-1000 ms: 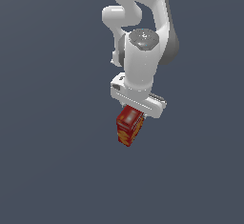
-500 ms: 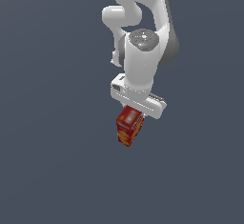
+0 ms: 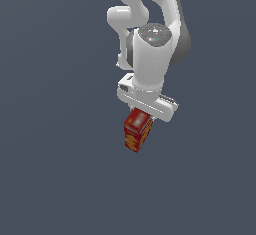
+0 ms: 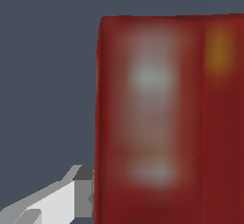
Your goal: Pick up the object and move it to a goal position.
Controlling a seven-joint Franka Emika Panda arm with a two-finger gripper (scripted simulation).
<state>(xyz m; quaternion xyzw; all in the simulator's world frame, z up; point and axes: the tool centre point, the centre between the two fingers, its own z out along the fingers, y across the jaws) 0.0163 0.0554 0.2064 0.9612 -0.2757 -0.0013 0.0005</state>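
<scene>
Your Panda arm point(image 3: 150, 44) hangs down from above the cracker box, its white links folded over one another and the wrist pointing straight down at the box. The hand's crossbar sits tilted just over the box top, lower toward the exterior view's right.

Around the box you get only a flat, dark grey-blue backdrop; no table edge or wall seam shows in either view.

The gripper point(image 3: 141, 120) meets the red cracker box point(image 3: 137, 130) at its upper end, and the box stands out below the hand, slightly tilted, with a pale label patch near the top and orange-yellow print lower down. In the wrist view the cracker box point(image 4: 167, 118) fills most of the picture, blurred, and 1 grey fingertip point(image 4: 82, 189) lies right against its edge. The other finger is hidden, so the jaws look clamped on the box, gripping its top.
</scene>
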